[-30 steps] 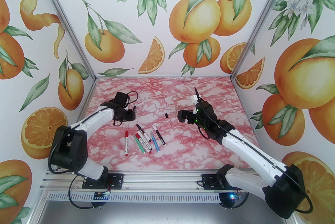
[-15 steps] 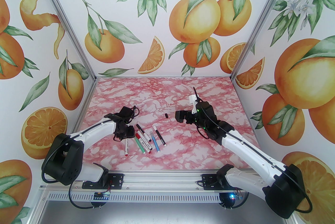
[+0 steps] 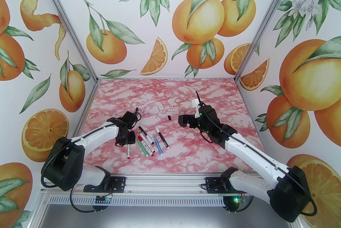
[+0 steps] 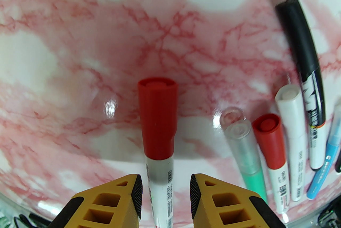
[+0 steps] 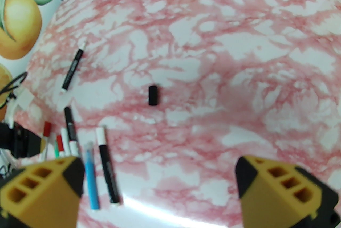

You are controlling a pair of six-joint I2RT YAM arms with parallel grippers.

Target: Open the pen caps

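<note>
jaws of the left gripper [image 4: 165, 195] stand part-open astride the white barrel of the leftmost pen [image 4: 159, 192], just short of its red cap [image 4: 157, 120], with a sliver of gap each side and nothing clamped. right gripper [image 5: 158, 171] hangs spread wide and empty above the table [image 5: 239, 48], well apart from that pen. risk, as i judge it: an off-centre squeeze could roll the barrel into its neighbours, or a loose hold could let it slip when the cap is pulled. count: 7 pens in the near row, 1 black pen [image 5: 72, 69] lying apart, 1 loose black cap [image 5: 153, 95].
</note>
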